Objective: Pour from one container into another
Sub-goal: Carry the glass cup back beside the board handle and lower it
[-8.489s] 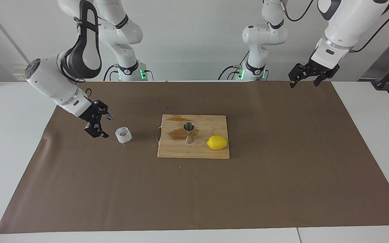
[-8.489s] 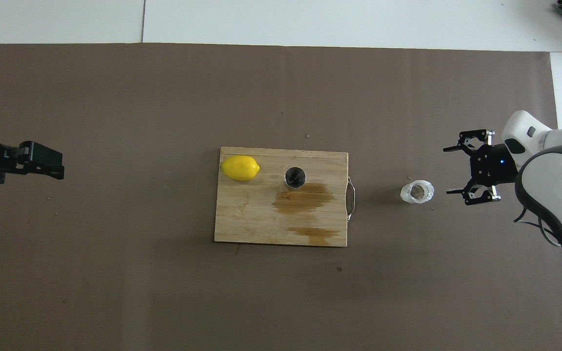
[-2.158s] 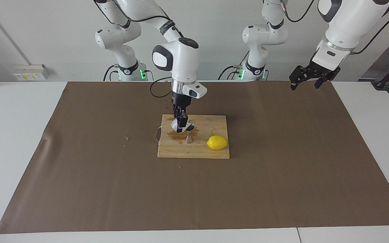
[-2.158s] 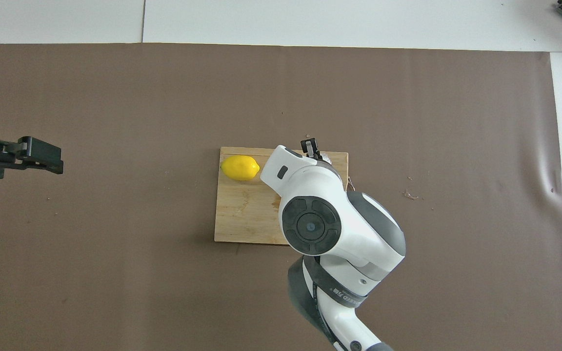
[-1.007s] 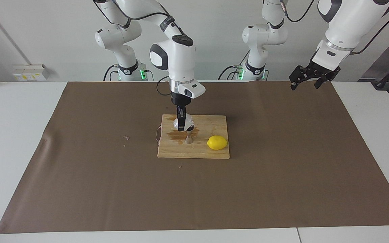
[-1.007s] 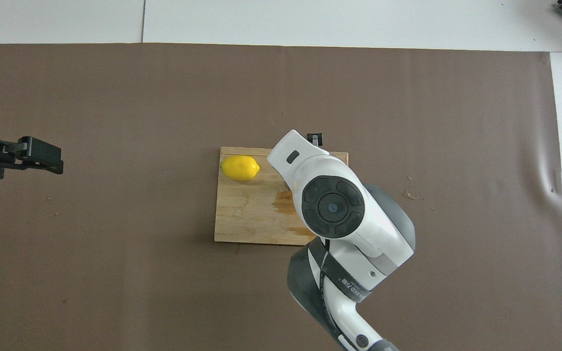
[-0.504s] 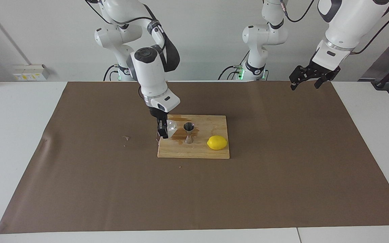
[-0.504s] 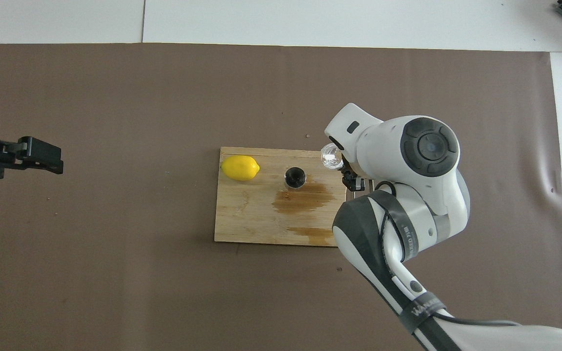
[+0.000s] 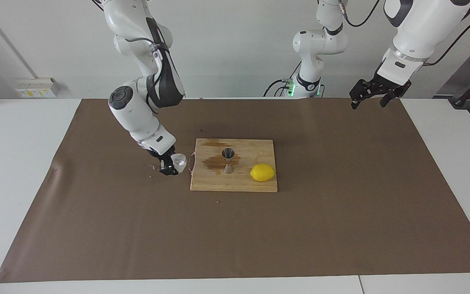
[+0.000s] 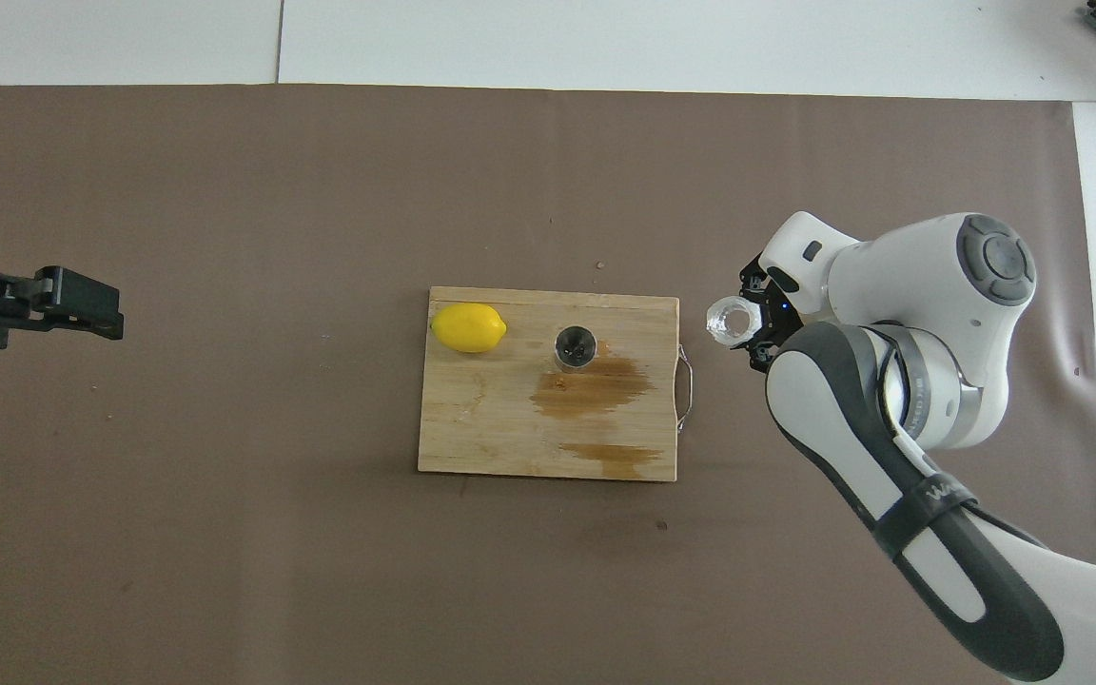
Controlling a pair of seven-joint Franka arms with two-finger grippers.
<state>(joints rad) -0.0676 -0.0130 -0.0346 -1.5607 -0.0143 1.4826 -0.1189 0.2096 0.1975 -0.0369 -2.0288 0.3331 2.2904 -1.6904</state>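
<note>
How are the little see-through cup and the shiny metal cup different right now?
The translucent cup is squat and whitish; the steel jigger is hourglass-shaped and shiny. The cup is held by the right gripper above the brown mat beside the cutting board; the jigger stands free on the board. Both are small, with their mouths up.

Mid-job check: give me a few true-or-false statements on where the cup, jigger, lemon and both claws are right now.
1. The right claw holds the translucent cup. True.
2. The cup is over the jigger. False: it is over the brown mat beside the cutting board.
3. The jigger stands upright on the board. True.
4. The lemon lies on the mat. False: it is on the board.
5. The left claw waits over the mat's edge. True.
</note>
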